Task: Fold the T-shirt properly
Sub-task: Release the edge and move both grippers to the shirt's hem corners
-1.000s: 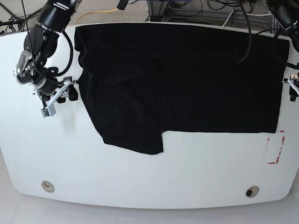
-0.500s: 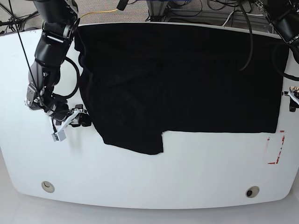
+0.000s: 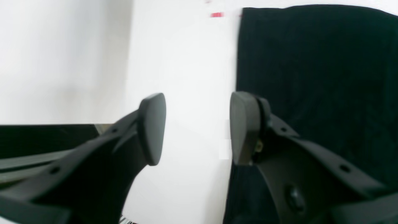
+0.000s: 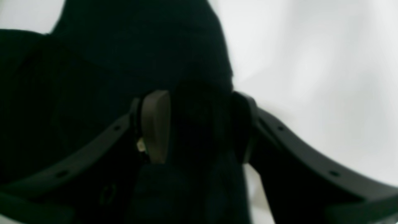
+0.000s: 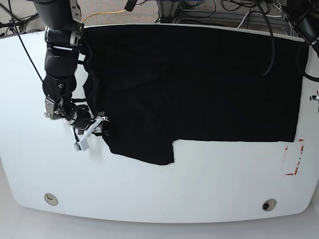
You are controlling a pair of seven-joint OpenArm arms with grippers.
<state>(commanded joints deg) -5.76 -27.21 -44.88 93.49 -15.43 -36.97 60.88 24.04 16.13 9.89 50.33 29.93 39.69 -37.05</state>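
Now gathering the T-shirt, spread flat across the white surface. Right hand parted around the shirt's sleeve edge, fabric between its pads, not yet pinched. Left hand wide, empty, just beside the shirt's hem. Next, probably: closing, then lifting inward. Red tape marks near the hem; cables beyond the shirt.

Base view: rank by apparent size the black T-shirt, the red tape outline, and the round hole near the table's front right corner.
1. Large plain black T-shirt, covering much of the white table.
2. Red tape outline by the shirt's lower right corner.
3. Small round hole, clearly the smallest.
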